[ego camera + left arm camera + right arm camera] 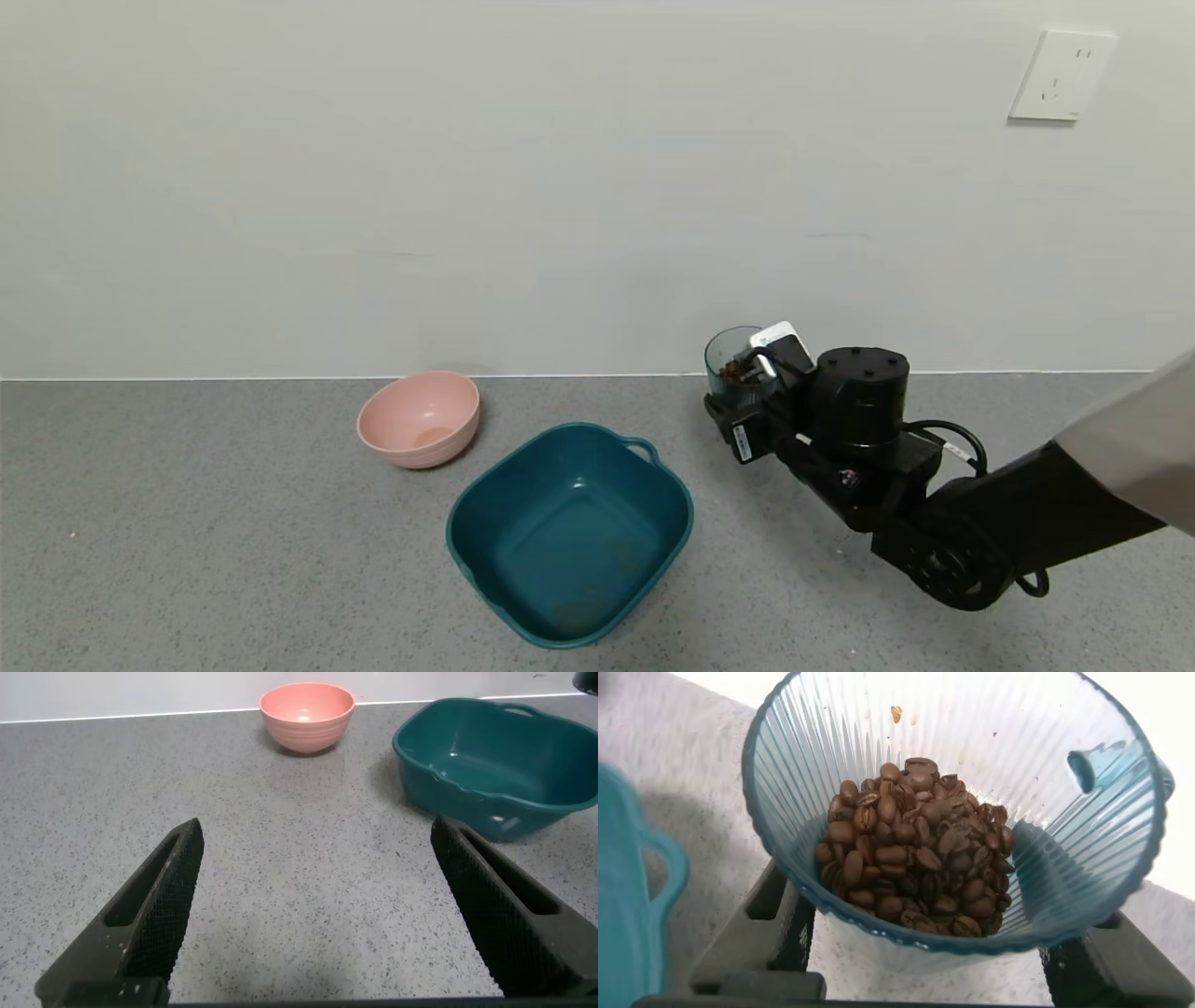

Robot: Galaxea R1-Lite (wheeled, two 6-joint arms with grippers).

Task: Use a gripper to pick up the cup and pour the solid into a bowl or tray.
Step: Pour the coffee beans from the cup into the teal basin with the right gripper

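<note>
My right gripper [735, 408] is shut on the cup [731, 357], a translucent grey-blue ribbed mug, and holds it upright just right of the teal basin [569, 532]. In the right wrist view the cup [831, 756] sits between the two fingers [775, 924], and the solid [915, 868], dark brown beans, fills its bottom. The basin's rim and loop handle [635, 896] show beside it. The basin is empty. My left gripper [316, 849] is open and empty, well above the table, out of the head view.
A pink round bowl [419, 418] stands left of the basin near the wall, also in the left wrist view [306, 714]. The basin shows there too [495, 765]. The grey speckled table [187, 523] runs to a white wall with a socket [1062, 75].
</note>
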